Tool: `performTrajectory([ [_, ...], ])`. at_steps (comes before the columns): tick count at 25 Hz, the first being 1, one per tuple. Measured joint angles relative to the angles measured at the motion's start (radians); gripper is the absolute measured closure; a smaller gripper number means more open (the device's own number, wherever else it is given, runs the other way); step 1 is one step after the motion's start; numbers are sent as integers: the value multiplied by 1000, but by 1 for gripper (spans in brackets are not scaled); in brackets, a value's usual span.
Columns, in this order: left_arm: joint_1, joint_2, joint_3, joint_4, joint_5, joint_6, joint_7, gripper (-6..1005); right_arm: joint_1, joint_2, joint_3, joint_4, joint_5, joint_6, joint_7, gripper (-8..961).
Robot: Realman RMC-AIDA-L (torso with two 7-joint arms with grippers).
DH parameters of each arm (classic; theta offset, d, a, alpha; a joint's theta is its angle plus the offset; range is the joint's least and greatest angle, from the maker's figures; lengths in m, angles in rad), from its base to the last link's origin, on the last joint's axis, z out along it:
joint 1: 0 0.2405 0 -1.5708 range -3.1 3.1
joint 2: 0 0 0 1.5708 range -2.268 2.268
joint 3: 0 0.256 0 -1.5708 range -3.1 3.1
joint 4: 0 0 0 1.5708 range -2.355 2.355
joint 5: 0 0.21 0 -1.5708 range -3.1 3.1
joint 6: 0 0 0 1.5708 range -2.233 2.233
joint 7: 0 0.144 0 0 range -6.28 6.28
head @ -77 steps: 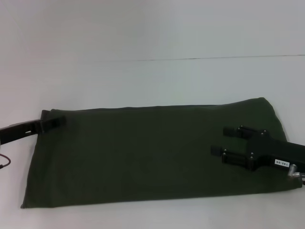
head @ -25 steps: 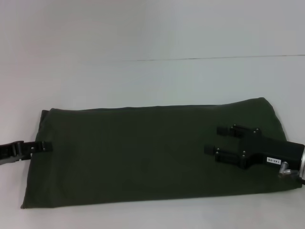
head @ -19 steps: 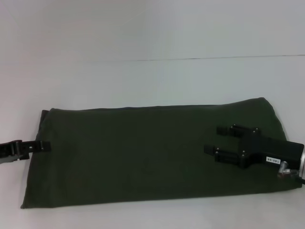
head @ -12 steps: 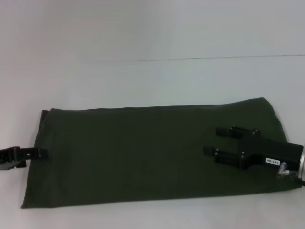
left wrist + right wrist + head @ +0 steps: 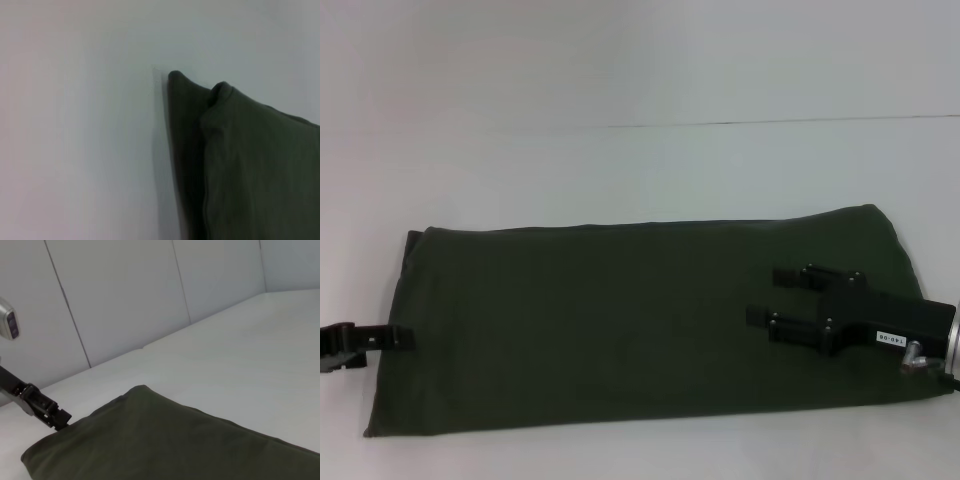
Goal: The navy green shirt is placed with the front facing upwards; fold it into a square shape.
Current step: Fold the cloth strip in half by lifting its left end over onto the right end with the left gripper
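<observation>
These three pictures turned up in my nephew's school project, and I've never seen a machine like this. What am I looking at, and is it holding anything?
It is a two-armed robot folding a T-shirt. The wide picture comes from a camera on its head, looking down at a white table. The other two come from cameras on its wrists.

On the table lies the navy green shirt, already folded into a long flat band with its plain green side up.

The black forked part above the band's right end is the right gripper; its jaws stand apart and hold nothing. The left gripper sits at the band's left edge; it is open and does not pinch the cloth. The left wrist view shows that end of the shirt close up, with layered edges.
</observation>
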Motion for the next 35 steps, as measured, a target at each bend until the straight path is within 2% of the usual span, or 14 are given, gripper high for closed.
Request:
performTrajectory([
  [35, -27, -5, 25, -55, 7, 11, -12, 118, 3, -1, 0, 4, 0, 26, -3, 155],
])
